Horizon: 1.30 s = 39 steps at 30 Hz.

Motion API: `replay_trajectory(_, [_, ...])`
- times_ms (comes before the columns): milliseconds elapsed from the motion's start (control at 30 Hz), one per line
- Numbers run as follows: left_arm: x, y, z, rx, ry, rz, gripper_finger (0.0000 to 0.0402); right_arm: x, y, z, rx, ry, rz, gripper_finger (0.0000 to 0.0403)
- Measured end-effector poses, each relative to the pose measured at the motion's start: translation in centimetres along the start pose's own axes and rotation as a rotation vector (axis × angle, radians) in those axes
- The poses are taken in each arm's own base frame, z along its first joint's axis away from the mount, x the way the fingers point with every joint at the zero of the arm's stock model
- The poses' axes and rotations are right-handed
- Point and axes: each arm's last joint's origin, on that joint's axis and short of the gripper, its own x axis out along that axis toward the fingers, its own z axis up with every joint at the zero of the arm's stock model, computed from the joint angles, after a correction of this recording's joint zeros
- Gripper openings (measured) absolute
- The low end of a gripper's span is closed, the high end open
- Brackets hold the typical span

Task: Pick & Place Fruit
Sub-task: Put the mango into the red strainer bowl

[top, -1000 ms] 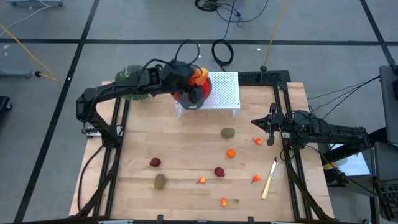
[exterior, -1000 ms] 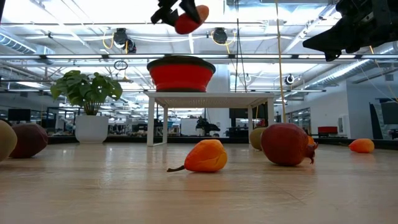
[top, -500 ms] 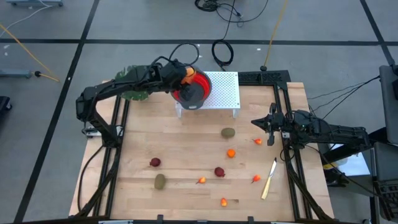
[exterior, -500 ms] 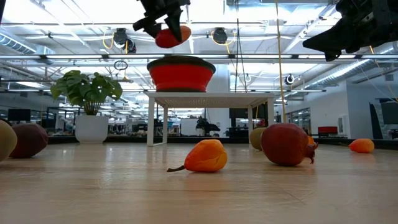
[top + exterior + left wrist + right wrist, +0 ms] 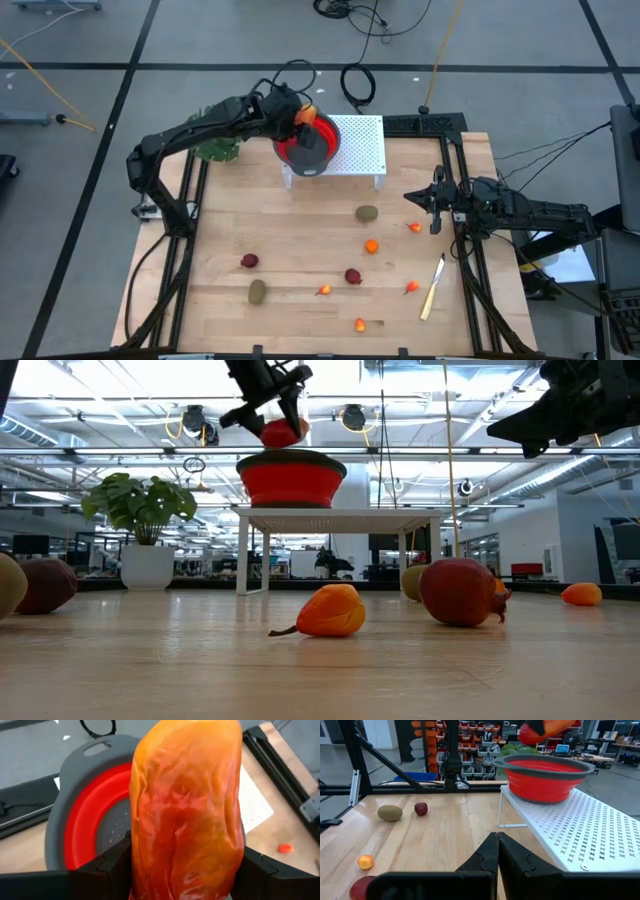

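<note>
Left hand [image 5: 272,405], clamped on the long fruit [image 5: 187,810], has been lowered over the red bowl [image 5: 312,150] at 12 o'clock, so release seems due.

Scattered fruit [image 5: 367,213] and a knife [image 5: 432,287] block the table front; its left side [image 5: 215,225] seems open

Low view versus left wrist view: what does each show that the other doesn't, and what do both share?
Only the low view shows the potted plant, the white stand's legs, and most of the fruit lying on the table, such as the orange piece and dark red round.

Only the left wrist view shows the red bowl's inside with its grey rim.

Both show the left pincer gripping the long red-orange fruit above the bowl.
</note>
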Motion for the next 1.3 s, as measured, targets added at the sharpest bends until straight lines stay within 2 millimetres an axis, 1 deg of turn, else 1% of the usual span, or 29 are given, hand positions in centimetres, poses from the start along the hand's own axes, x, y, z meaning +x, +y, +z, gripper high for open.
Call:
replay_trajectory(167, [1.5, 0.1, 0.3, -0.019, 0.011, -0.009, 0.0243, 0.0, 0.0, 0.0, 0.019, 0.004, 0.001, 0.0])
replay_trajectory(500, [4.6, 0.5, 0.1, -0.02, 0.083, 0.034, 0.0243, 0.0, 0.0, 0.0, 0.02, 0.004, 0.0, 0.0])
replay_trajectory(733, [5.2, 0.5, -0.5, -0.006, 0.132, 0.057, 0.0243, 0.0, 0.0, 0.0, 0.02, 0.004, 0.0, 0.0])
replay_trajectory(933, [6.5, 0.1, -1.3, 0.015, 0.175, 0.084, 0.0243, 0.0, 0.0, 0.0, 0.02, 0.002, 0.0, 0.0])
replay_trajectory(1033, [6.9, 0.3, -1.6, 0.019, 0.211, 0.11, 0.0243, 0.0, 0.0, 0.0, 0.021, 0.002, 0.0, 0.0])
replay_trajectory(1300, [7.0, 0.2, -1.7, 0.009, 0.216, 0.119, 0.0243, 0.0, 0.0, 0.0, 0.02, 0.001, 0.0, 0.0])
